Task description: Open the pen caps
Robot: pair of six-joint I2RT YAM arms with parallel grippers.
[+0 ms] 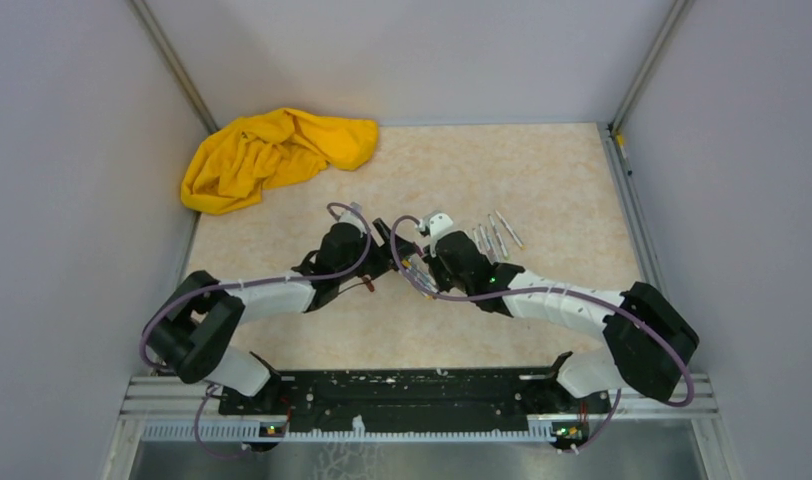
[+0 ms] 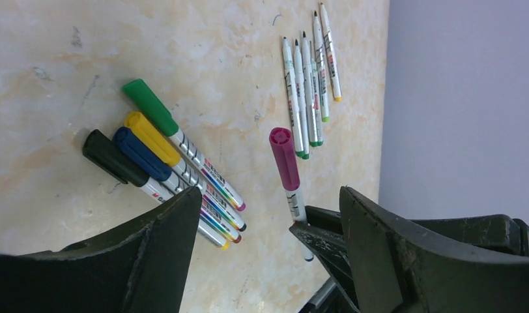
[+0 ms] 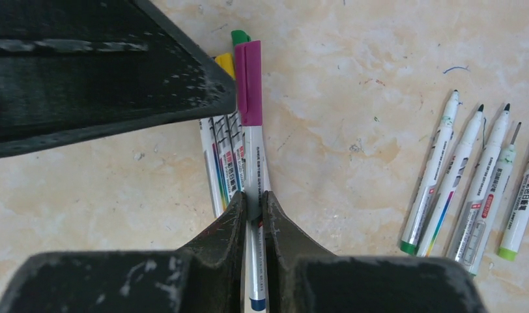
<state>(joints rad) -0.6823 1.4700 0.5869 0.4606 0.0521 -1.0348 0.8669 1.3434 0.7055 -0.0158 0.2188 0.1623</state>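
At the table's point(image 1: 542, 180) middle, the right gripper point(image 3: 252, 205) is pinching the magenta-capped pen point(image 3: 254, 163) by its barrel. The left gripper point(image 2: 268, 195) is gaping alongside, four capped pens point(image 2: 164, 163) lying close, uncapped pens point(image 2: 307, 78) beyond.

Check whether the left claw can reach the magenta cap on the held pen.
Probably yes: the left claw stands open beside the magenta cap, which juts clear of the right claw clamped on the barrel; nothing lies between.

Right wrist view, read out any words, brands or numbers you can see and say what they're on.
Nothing can be read for certain.
On the purple-capped pen in the right gripper: fine barrel print, too small.
On the uncapped pens: red labels and characters, blurred.
On the capped pens behind it: red marks, blurred.
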